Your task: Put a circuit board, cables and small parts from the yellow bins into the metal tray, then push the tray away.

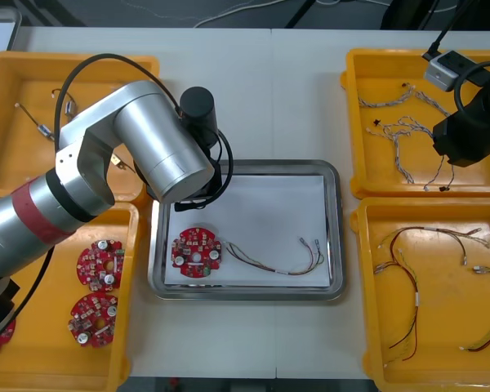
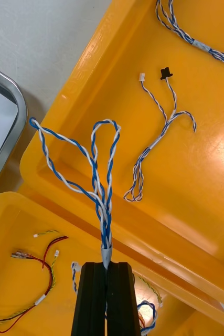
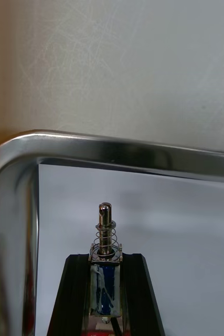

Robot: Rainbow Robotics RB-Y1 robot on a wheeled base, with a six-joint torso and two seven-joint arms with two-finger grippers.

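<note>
left gripper [image 3: 105, 257] clamps small metal part [image 3: 105, 231] over metal tray [image 3: 117, 152] corner. right gripper [image 2: 108, 265] pinched shut on twisted blue and white cable [image 2: 98, 173] above far right yellow bin [image 2: 195, 157]. circuit board [image 1: 197, 252] lies in tray.

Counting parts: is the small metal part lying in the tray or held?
Held: left gripper is shut on the part over the tray corner. Right gripper holds a cable over the right bins.

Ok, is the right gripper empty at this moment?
No, the right gripper is shut on a twisted blue and white cable, which rises from between its fingers.
</note>
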